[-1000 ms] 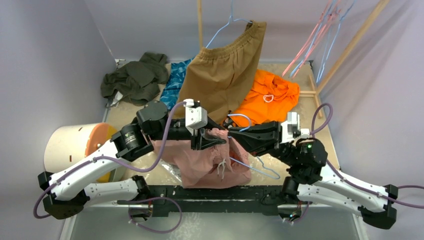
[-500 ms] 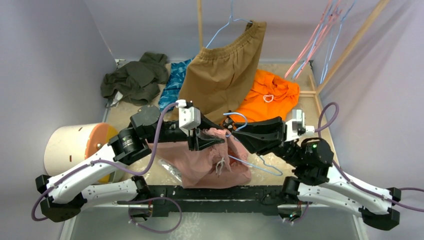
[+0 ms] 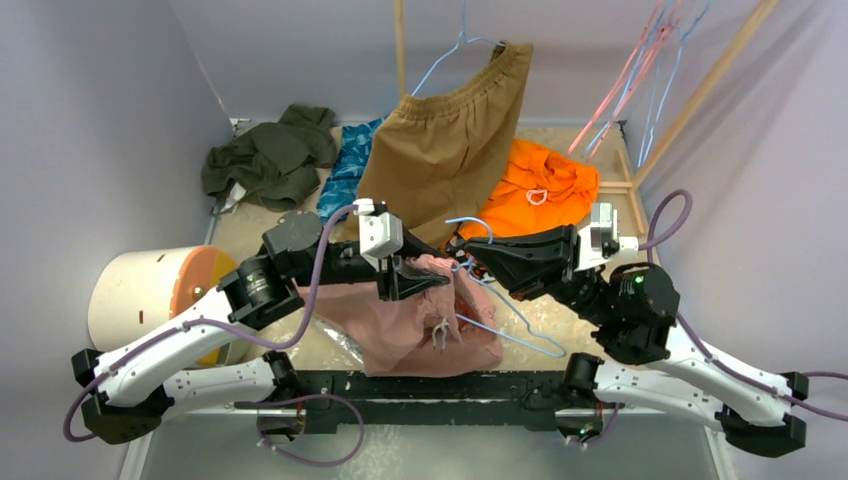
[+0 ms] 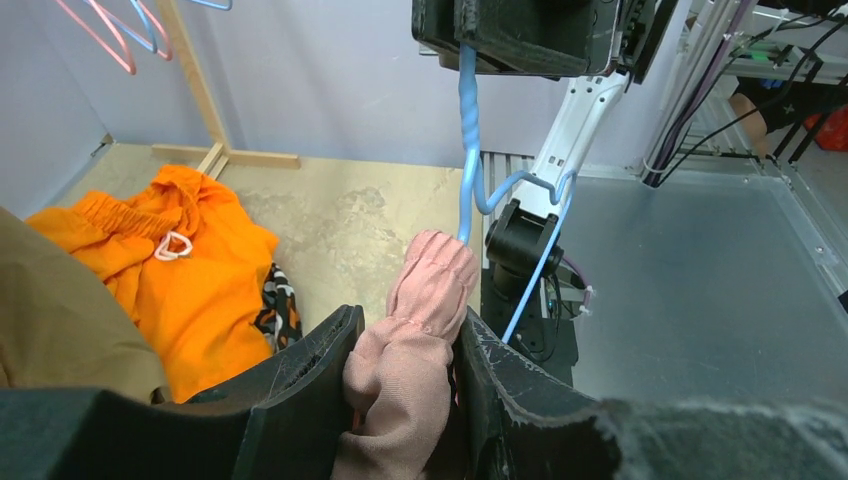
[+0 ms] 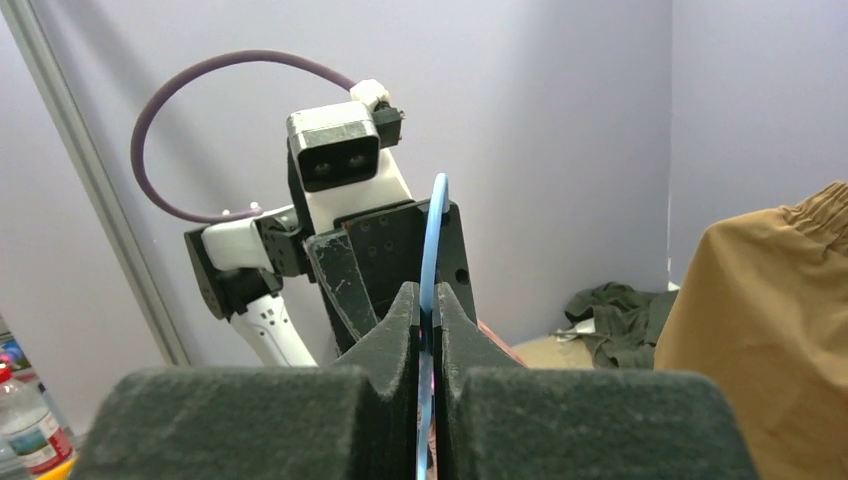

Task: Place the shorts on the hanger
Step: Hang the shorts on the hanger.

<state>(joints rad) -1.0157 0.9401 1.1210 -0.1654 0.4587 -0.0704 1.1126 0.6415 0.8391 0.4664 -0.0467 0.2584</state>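
The dusty-pink shorts (image 3: 410, 325) hang in a bunch over the table's near middle. My left gripper (image 3: 425, 278) is shut on their gathered waistband, and in the left wrist view the pink fabric (image 4: 415, 330) fills the gap between the fingers (image 4: 300, 370). The light-blue wire hanger (image 3: 515, 337) slants down to the right beside the shorts. My right gripper (image 3: 468, 250) is shut on the wire near its hook. In the right wrist view the blue wire (image 5: 435, 230) rises from the closed right gripper (image 5: 427, 295). The twisted neck of the hanger (image 4: 467, 150) touches the waistband's tip.
Tan-brown shorts (image 3: 450, 140) hang on another hanger at the back middle. An orange garment (image 3: 535, 190), a dark green garment (image 3: 265, 155) and a blue patterned cloth (image 3: 350, 165) lie behind. A white drum (image 3: 140, 290) stands left. Spare hangers (image 3: 640, 70) hang on the wooden rack at right.
My right gripper loosened briefly and has closed again on the hanger. The right arm has risen and slid its grip up the hanger's wire. The left arm shifted slightly left, then held still.
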